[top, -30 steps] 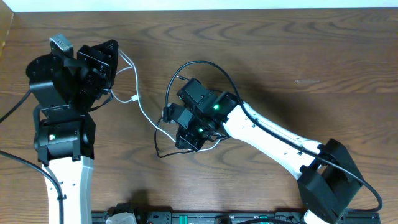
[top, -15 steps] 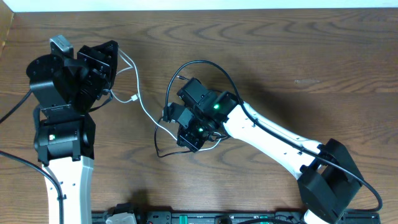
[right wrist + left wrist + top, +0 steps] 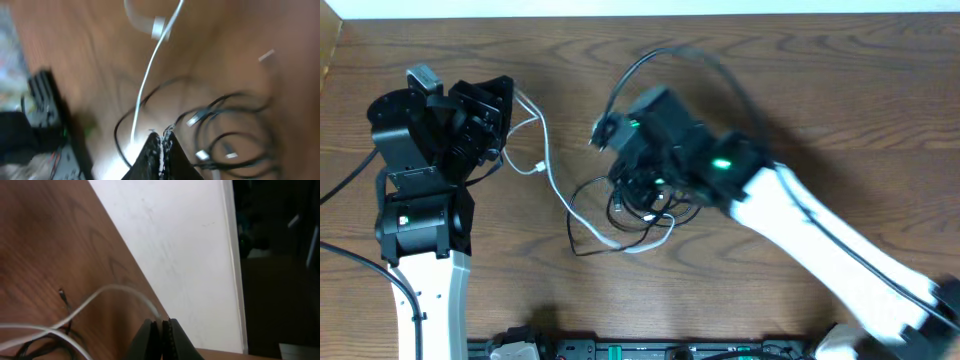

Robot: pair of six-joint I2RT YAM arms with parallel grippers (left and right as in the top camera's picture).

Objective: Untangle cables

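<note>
The white cable [image 3: 548,165] runs from my left gripper [image 3: 513,102] down across the table into the tangle of black cables [image 3: 642,208]. In the left wrist view the left gripper [image 3: 162,322] is shut, with the white cable [image 3: 100,292] entering between its tips. My right gripper [image 3: 625,185] is blurred and hangs above the tangle. The right wrist view shows the right gripper [image 3: 162,134] shut, and the black cables [image 3: 235,130] lie on the table below its empty tips. The white cable [image 3: 150,70] and its plug lie beyond on the wood.
A thin black loop [image 3: 665,52] arches over the right arm, blurred. The table's white far edge [image 3: 165,245] lies just beyond the left gripper. A black equipment strip [image 3: 620,350] runs along the near edge.
The right gripper has closed, and the right arm has swung up and to the right. Black cable strands near the tangle have come into view. The left arm has barely moved.
</note>
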